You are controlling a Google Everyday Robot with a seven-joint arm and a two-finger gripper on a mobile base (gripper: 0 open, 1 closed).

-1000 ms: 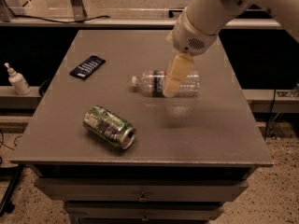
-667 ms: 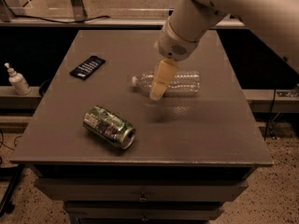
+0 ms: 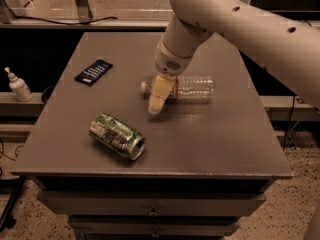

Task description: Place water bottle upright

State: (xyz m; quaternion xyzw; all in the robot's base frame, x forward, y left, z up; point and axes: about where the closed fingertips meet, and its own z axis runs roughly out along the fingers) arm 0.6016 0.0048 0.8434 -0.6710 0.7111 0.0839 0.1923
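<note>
The water bottle point(image 3: 194, 88) is clear ribbed plastic and lies on its side in the middle of the grey table point(image 3: 225, 144). Its white cap point(image 3: 145, 87) points left. My gripper point(image 3: 156, 104) hangs down from the pale arm, which comes in from the upper right. The gripper sits over the bottle's neck end, just in front of it, with its tip close to the tabletop. It hides the neck and part of the label band. I cannot tell whether it touches the bottle.
A green-patterned drink can point(image 3: 116, 135) lies on its side at the front left of the table. A dark flat packet point(image 3: 93, 72) lies at the back left. A small white pump bottle point(image 3: 19, 85) stands on a ledge left of the table. Drawers sit below the front edge.
The arm has swung left, moving my gripper from over the bottle's body to its neck end. The bottle and can have not moved.
</note>
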